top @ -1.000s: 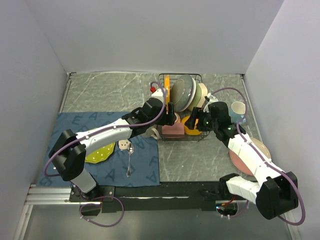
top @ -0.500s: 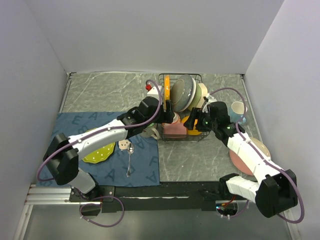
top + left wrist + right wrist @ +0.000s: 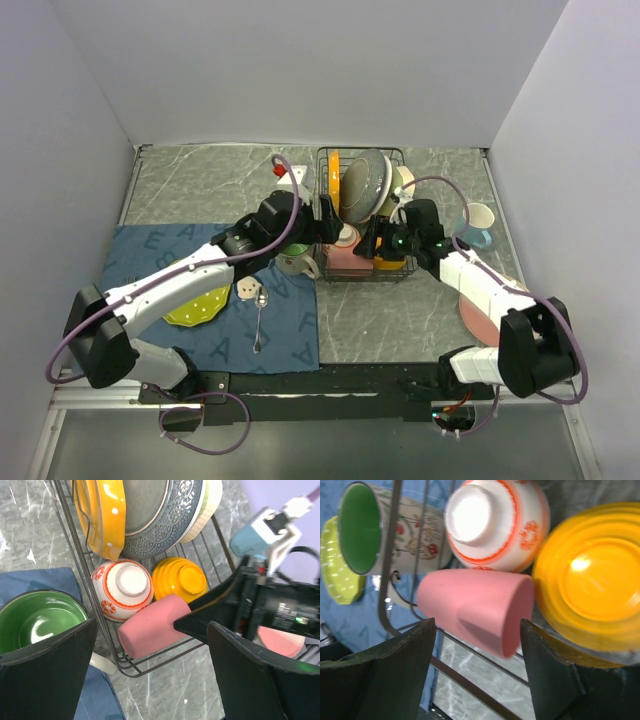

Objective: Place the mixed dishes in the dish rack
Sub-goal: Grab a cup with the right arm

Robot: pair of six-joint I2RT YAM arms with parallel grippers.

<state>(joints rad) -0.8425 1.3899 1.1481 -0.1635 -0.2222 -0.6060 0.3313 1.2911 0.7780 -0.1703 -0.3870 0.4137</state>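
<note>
Both arms are reaching over the near end of the dish rack point(image 3: 392, 152), jaws spread.

The left gripper point(image 3: 152, 625) is hovering wide open and empty above the rack. The right gripper point(image 3: 476, 624) is also standing open, its fingers to either side of the pink cup point(image 3: 475, 610) (whether a tip is touching it, I cannot tell). The cup is lying on its side at the rack's near edge, beside an upturned red-patterned bowl point(image 3: 122, 587) and an orange bowl point(image 3: 180, 580). An orange plate point(image 3: 102, 515) and a grey patterned plate point(image 3: 160, 520) are standing in the far slots. A green-lined mug point(image 3: 40, 617) is sitting on the blue mat point(image 3: 290, 335), just left of the rack.
</note>
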